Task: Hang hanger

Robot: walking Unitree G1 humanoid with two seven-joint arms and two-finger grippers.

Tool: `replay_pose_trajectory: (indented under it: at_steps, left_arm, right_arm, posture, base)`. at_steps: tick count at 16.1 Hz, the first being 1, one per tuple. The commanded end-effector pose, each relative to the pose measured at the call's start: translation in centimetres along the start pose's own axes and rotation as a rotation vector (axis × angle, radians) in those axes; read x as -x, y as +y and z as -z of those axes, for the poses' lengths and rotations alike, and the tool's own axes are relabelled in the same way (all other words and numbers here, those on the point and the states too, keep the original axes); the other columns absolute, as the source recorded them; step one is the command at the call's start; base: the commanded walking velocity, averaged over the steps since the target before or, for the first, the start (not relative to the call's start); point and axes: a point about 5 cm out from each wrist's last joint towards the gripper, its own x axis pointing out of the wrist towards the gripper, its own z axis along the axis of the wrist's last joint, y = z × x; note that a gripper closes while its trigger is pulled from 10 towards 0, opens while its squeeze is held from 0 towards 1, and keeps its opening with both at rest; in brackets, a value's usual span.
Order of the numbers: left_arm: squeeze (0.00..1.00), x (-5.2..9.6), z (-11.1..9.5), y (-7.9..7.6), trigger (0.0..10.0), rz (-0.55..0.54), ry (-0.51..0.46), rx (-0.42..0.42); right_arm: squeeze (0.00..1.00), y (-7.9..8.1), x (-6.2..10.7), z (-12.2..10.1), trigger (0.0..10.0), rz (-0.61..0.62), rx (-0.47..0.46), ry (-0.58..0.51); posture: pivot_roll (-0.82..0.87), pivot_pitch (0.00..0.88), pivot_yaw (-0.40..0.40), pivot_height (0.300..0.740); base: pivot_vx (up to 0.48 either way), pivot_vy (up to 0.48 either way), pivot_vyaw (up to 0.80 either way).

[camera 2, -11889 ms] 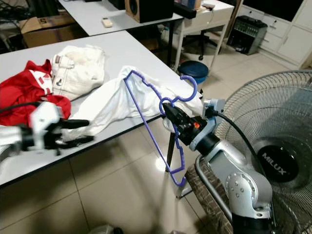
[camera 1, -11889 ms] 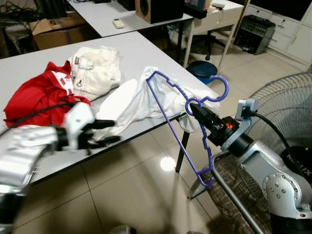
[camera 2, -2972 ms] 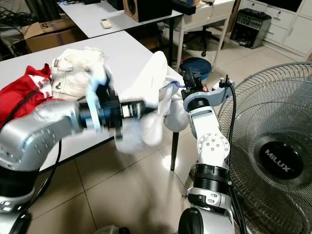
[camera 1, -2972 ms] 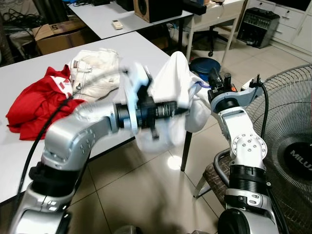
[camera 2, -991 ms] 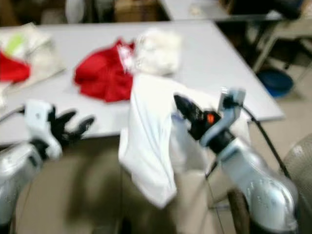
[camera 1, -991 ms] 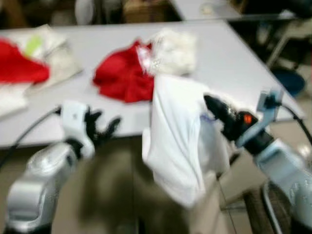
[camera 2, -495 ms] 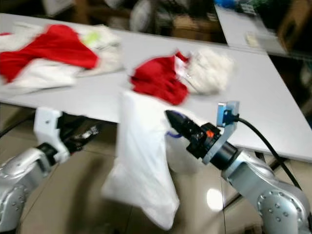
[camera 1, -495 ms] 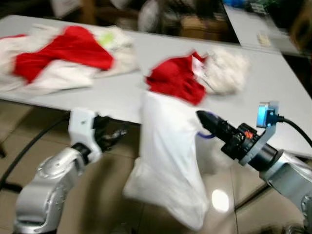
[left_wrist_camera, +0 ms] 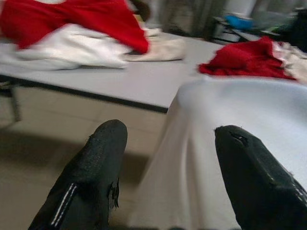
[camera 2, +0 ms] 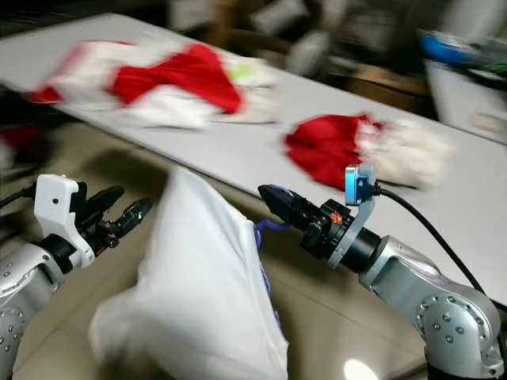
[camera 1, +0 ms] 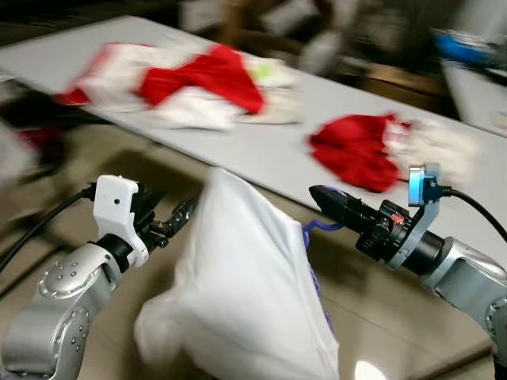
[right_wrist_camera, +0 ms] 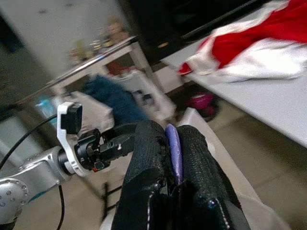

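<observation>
- The right claw (camera 1: 318, 195) is pressed together on the purple hanger (right_wrist_camera: 173, 151); the wrist view shows the plastic pinched between its two black fingers (right_wrist_camera: 148, 158).
- A white garment (camera 1: 238, 293) drapes over that hanger and hangs in the air at about 6 o'clock in the head views, in front of the grey surface (camera 1: 261, 150) and above the tiled floor (camera 1: 396, 348). The purple hook and parts of the frame of the hanger (camera 1: 311, 229) peek out beside the cloth.
- The left claw (camera 1: 181, 215) is spread and holds nothing; it hovers just beside the garment's near edge, at about 9 o'clock from it.
- On the surface, at about 11 o'clock, lies a heap of red and white clothes (camera 1: 190, 83).
- At about 2 o'clock lies a red garment (camera 1: 356, 150), touching a cream one (camera 1: 436, 146).
- The head views are blurred, so the dark things behind the surface cannot be made out.
</observation>
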Motion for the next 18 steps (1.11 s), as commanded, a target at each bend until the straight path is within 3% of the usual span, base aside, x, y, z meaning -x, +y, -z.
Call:
replay_pose_trajectory:
  at_steps: [1,5,9,11,14,18]
  left_arm:
    - [0.00,0.0,-0.4,-0.1,10.0,0.022,-0.005,-0.018]
    - [0.00,0.0,-1.1,0.7,10.0,0.024,-0.013,-0.055]
    - [0.00,-0.3,-3.9,2.6,10.0,0.059,-0.083,-0.141]
    - [0.00,-1.2,-5.4,3.9,10.0,0.057,-0.097,-0.200]
    - [0.00,-1.9,-5.9,4.0,10.0,0.070,-0.106,-0.230]
    - [0.00,-2.4,-5.5,2.9,10.0,0.122,-0.120,-0.227]
  right_arm:
    - [0.00,-0.1,-0.2,-0.5,10.0,-0.001,0.042,-0.016]
    - [0.00,-1.0,-0.9,-0.4,10.0,0.046,0.106,-0.024]
    - [0.00,-2.2,-2.5,-0.6,10.0,0.079,0.202,-0.020]
    - [0.00,-2.9,-4.2,-1.0,10.0,0.046,0.263,-0.002]
    - [0.00,-3.5,-5.3,-1.2,10.0,0.023,0.319,0.018]
    - [0.00,-3.6,-6.2,-1.4,10.0,-0.021,0.376,0.037]
  posture:
    - [-0.04,0.000,-0.094,0.740]
    - [-0.04,0.000,-0.075,0.740]
    - [-0.04,0.000,-0.069,0.740]
    - [-0.03,0.000,-0.067,0.740]
    - [-0.02,0.000,-0.065,0.740]
    - [-0.01,0.000,-0.077,0.740]
  base:
    - [0.000,0.000,0.80]
    - [0.000,0.000,0.80]
    - [0.000,0.000,0.80]
    - [0.000,0.000,0.80]
    - [0.000,0.000,0.80]
    - [0.000,0.000,0.80]
